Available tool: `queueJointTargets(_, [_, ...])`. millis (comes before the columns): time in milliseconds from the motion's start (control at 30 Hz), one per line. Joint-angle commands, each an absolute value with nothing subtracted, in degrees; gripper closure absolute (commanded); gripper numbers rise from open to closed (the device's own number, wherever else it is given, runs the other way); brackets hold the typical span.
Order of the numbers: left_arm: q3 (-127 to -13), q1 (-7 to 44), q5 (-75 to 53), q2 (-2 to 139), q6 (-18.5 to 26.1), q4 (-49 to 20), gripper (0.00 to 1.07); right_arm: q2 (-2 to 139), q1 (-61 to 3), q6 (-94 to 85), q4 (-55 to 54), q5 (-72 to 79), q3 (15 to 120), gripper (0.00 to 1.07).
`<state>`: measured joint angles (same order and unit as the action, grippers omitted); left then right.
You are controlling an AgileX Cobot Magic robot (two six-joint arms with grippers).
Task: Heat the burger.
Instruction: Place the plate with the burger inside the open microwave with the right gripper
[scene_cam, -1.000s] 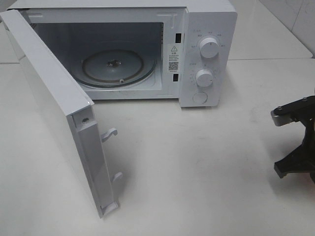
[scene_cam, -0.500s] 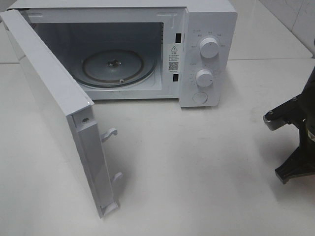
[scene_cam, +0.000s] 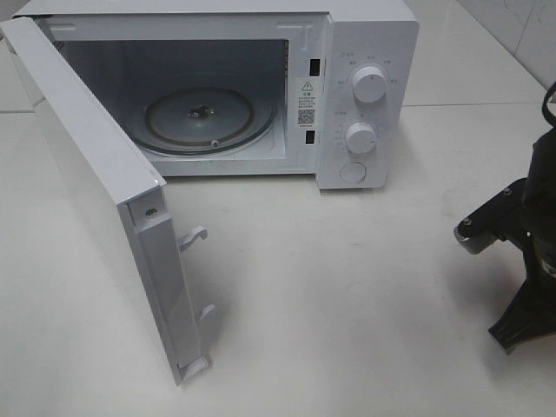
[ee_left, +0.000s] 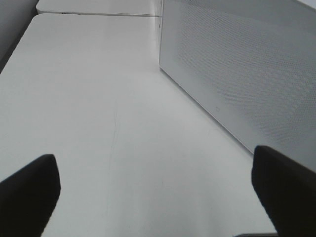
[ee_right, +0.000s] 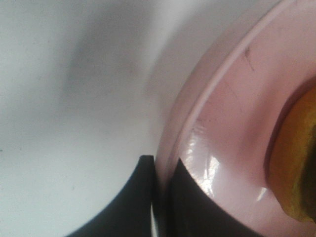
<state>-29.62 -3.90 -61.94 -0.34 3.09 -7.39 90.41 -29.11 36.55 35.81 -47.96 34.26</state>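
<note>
The right gripper (ee_right: pixel 157 173) is shut on the rim of the pink plate (ee_right: pixel 237 98), with 1 dark finger above the lip and 1 below. Past that pinched edge, toward the plate's middle, sits the burger (ee_right: pixel 296 163). Only a sliver of its golden bun shows, so I cannot tell how it is centred. The overhead view shows neither plate nor burger, both lying beyond the frame on the microwave's right.

The right arm (scene_cam: pixel 521 252) stands over the table (scene_cam: pixel 347 304), to the right of the microwave (scene_cam: pixel 365 52) and in front of its control panel. The left gripper (ee_left: pixel 155 185) is spread wide and holds nothing. It hovers low beside a perforated white panel (ee_left: pixel 247 74), probably the outer face of the door (scene_cam: pixel 87 174), on the microwave's left.

That door hangs only partly open from the left side. Deeper in, the glass turntable (scene_cam: pixel 204 117) lies bare.

What matters next is direction. The cavity lies to the left of and behind the right arm, which already carries the load. The plate likely has to travel leftward across the microwave's front, then inward, burger end first. The open door is on the far side of that path.
</note>
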Motion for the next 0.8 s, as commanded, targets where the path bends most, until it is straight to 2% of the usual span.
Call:
queueJointTargets(33, [-29.5,-4.0,-61.2,-1.4,3.1,-7.7,0.09,88.5,-30.4,37.1,38.6,-51.2,33.5,1.07])
queueJointTargets(400, [-29.5,-4.0,-61.2,-1.4,3.1,-7.7,0.09,83.2,-36.4,37.4,38.4,-55.1,30.9,1.07])
queueJointTargets(800, [-29.5,-4.0,-61.2,-1.4,3.1,-7.7,0.09,79.3,-46.9,38.7,37.8,-60.4,29.8,1.07])
